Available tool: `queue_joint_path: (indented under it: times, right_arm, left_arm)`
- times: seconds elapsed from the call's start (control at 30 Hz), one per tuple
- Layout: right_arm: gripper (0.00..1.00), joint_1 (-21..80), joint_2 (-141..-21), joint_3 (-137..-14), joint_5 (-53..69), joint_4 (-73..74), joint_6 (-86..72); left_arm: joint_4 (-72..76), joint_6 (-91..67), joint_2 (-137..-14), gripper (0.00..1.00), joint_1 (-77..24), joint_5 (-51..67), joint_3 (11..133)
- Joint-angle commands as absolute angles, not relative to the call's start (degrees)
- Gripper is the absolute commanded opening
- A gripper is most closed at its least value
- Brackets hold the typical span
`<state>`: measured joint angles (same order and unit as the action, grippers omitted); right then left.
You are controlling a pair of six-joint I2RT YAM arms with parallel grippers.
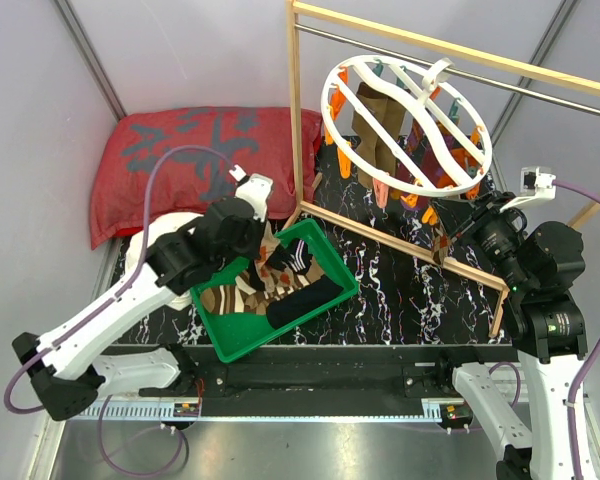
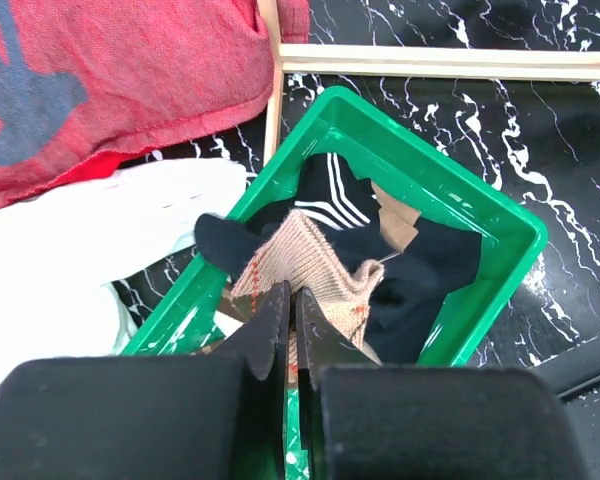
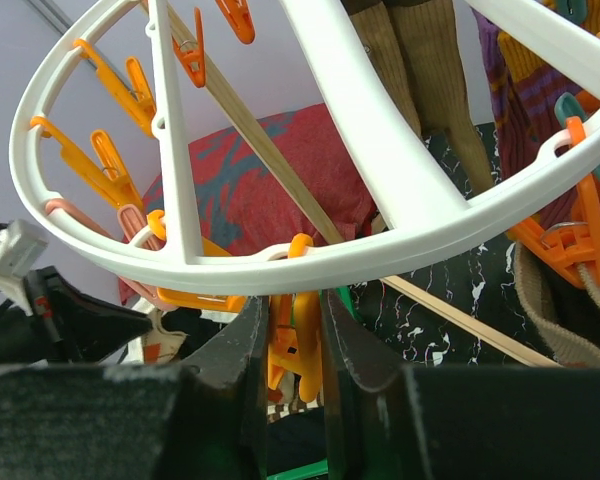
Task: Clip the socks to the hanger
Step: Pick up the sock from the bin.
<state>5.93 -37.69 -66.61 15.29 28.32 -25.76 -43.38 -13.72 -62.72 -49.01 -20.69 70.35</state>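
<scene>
In the left wrist view my left gripper (image 2: 292, 300) is shut on a fold of a tan argyle sock (image 2: 310, 262) with orange stitching. The sock hangs over a green bin (image 2: 500, 228) with black socks in it. In the top view the left gripper (image 1: 268, 250) is above the bin (image 1: 280, 342), where argyle socks (image 1: 242, 296) show. The round white hanger (image 1: 405, 125) hangs from the rail. My right gripper (image 3: 293, 318) is shut on an orange clip (image 3: 298, 345) just under the hanger's rim (image 3: 380, 245). In the top view the right gripper (image 1: 460, 215) sits at the hanger's near right edge.
A black sock with white stripes (image 2: 330, 198) lies in the bin. Brown, purple and orange socks (image 1: 375, 150) hang from the hanger. A wooden-framed rail (image 1: 295, 110) stands around it. A red cushion (image 1: 200, 160) and a white cloth (image 1: 165, 235) lie at the left.
</scene>
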Motion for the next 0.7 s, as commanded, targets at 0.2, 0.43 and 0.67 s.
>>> queue_joint_path:
  times: [0.2,0.43,0.67]
  right_arm:
    - [0.06,5.7,-37.7,-66.7,16.8,28.6,-25.6]
    - [0.06,5.7,-37.7,-67.0,17.0,28.7,-25.3]
    - [0.06,5.7,-37.7,-67.1,17.0,29.0,-24.6]
  left_arm:
    - [-35.9,-11.3,-87.3,0.05,-48.0,-11.8,70.4]
    - [-35.9,-8.7,-99.4,0.24,-48.1,-11.6,77.1]
    - [-37.1,-4.7,-89.1,0.49,-48.3,-9.2,72.6]
